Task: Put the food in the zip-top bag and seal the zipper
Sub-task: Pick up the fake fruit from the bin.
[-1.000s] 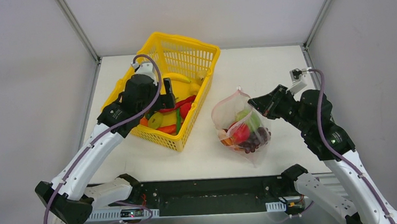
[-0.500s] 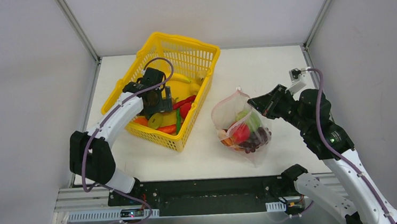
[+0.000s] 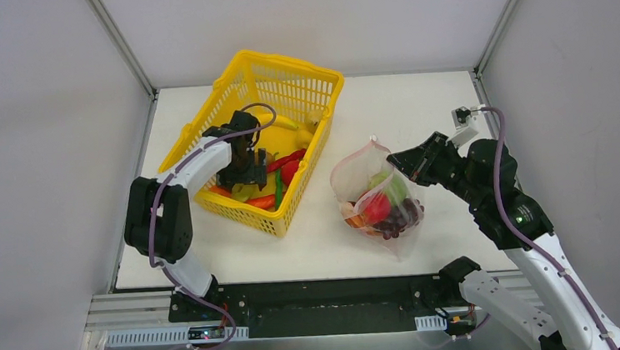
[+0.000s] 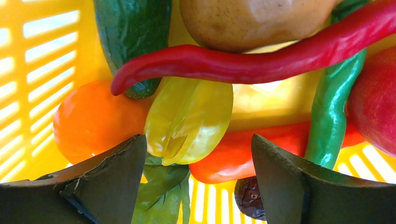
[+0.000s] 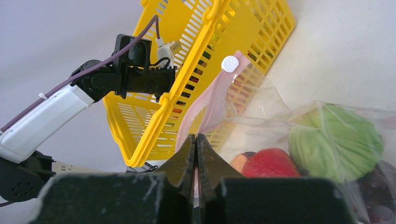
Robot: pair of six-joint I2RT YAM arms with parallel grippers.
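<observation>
Top view, step: filling the bag (image 3: 375, 199), by my judgement; left hand (image 3: 249, 170) is down in the yellow basket (image 3: 316, 78).
Top view, bag: on the surface (image 3: 418, 108), right of the basket, partly filled, its edge held up by the right hand (image 3: 395, 160).
Left wrist view, hand: wide open, gripping nothing; a yellow star fruit (image 4: 189, 119) lies just ahead.
Right wrist view, hand: pinched shut on the bag by its pink zipper strip (image 5: 210, 100); a cabbage (image 5: 336, 140) is inside.
Next move: probably closing on the star fruit.

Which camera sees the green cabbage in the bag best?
The right wrist view: the green cabbage fills the lower right, close up, through the clear zip-top bag. The top external view shows it only as a small green patch inside the bag. The left wrist view looks into the yellow basket, so no cabbage there.
</observation>
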